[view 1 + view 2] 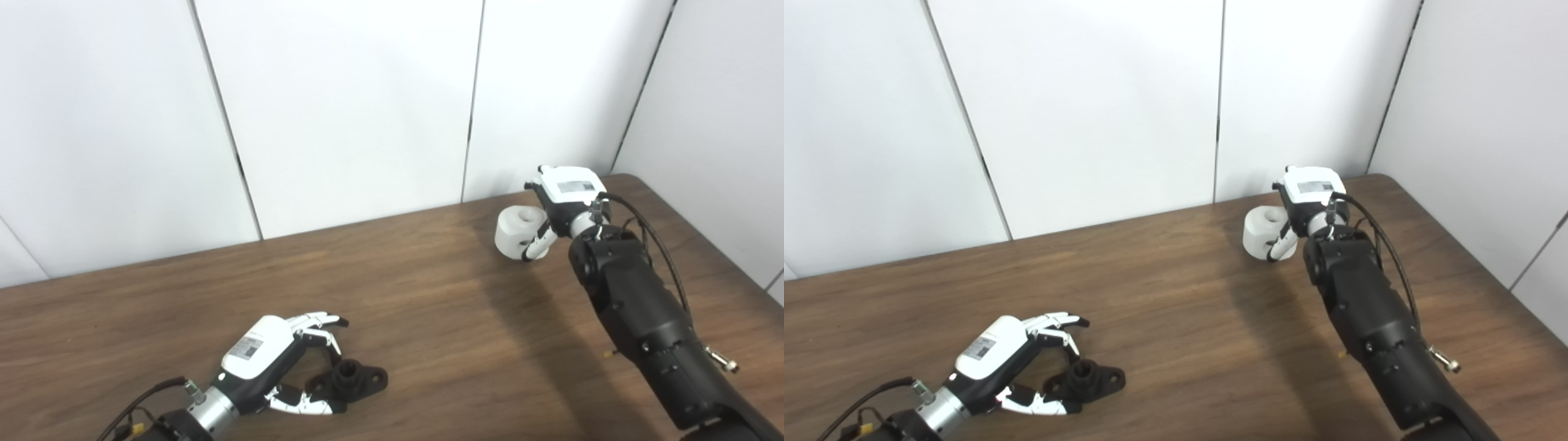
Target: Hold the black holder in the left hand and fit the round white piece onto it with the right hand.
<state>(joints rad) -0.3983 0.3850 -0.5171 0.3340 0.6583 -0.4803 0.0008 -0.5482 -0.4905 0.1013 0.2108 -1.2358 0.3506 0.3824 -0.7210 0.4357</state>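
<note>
— Black holder (349,381): where does it lie, and which way?
— Flat on the wooden table (429,306), near the front edge, long axis running left to right, its socket pointing up. The left hand (275,361) curls loosely round it, fingers apart.
— And the round white piece (519,231)?
— Far right, bore facing up, the right hand (563,205) closed on it.

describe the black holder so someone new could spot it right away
On the wooden table, look at the near left edge where the left hand reaches in. The black holder lies between its fingers: small, dark, with a raised round socket, unlike the far white round piece.
</note>
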